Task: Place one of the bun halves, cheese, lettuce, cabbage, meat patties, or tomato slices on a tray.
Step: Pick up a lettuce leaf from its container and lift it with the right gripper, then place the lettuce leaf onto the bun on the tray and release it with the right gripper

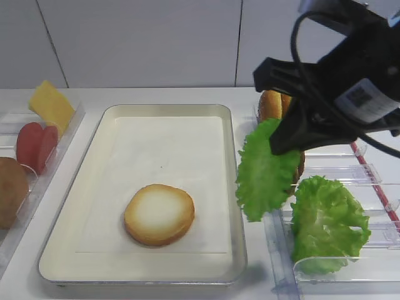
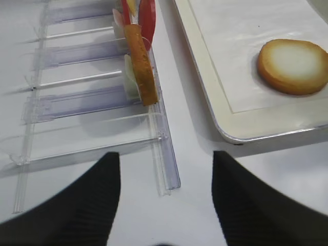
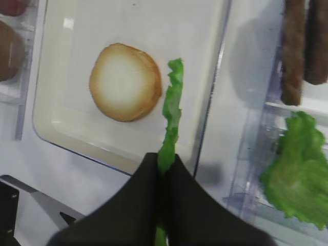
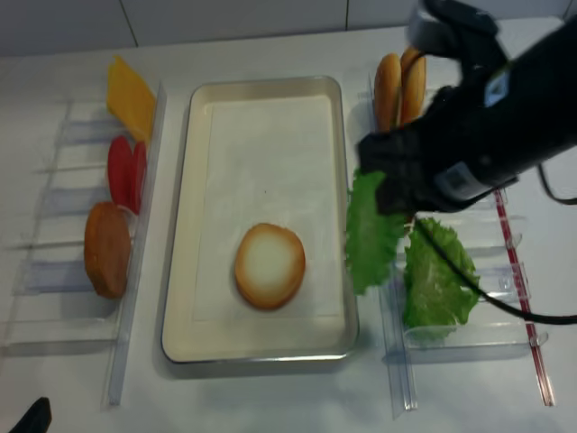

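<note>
A plain white tabletop runs back to a pale panelled wall. At far left, clear plastic racks hold a thin yellow cheese square leaning up, two flat red tomato slices on edge, and a brown disc in front of them. My left claw hangs over that rack's near end, its dark fingers spread apart with nothing between them. In the middle lies the cream tray, rounded at the corners, thin metal rim, white paper liner, and on it one bun half, pale toasted face up. At the tray's right rim my right claw is clenched on the lettuce, a frilly bright green leaf hanging edge-down above the table. Further right, a taller ruffled leaf bunch sits in another clear rack, with upright buns and rough dark patties behind
</note>
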